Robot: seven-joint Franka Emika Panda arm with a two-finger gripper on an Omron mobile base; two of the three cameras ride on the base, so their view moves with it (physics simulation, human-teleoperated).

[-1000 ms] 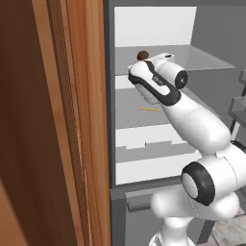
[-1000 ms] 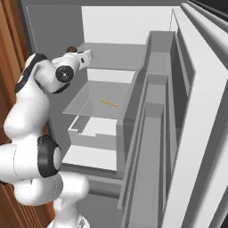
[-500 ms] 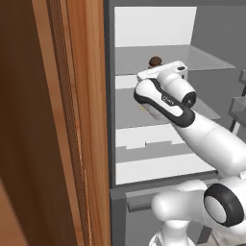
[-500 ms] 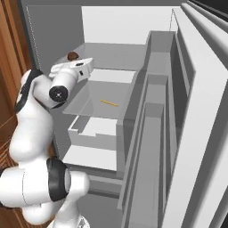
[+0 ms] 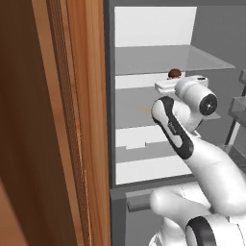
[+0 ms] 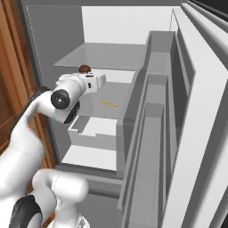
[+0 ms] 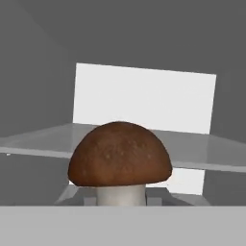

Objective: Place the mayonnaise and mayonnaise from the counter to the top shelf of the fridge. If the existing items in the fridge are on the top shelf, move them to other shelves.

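The tool (image 5: pixel 174 82) is clenched on a mushroom (image 7: pixel 120 162), one of the fridge's existing items. In the hand view the brown domed cap stands right above the finger line with its pale stem running down between the jaws, so the hold appears to be on the stem. In the base views the cap (image 6: pixel 84 68) pokes up just over the white hand.

Behind and slightly above the tool lies the top shelf (image 5: pixel 168 60), a translucent grey panel. Below the tool sits a lower shelf (image 6: pixel 116 95) carrying a thin orange-yellow sliver (image 6: pixel 109 103), ahead of the tool and well apart from it. White drawers (image 6: pixel 95 129) sit further beneath.

The mushroom should be very light, soft and easily bruised; the cap is smooth and rounded and would slip out of a pinch, so the short firm stem is the better hold, gently squeezed. Its round cap means it may roll or tip when set down, so it wants a flat spot on the lower shelf.
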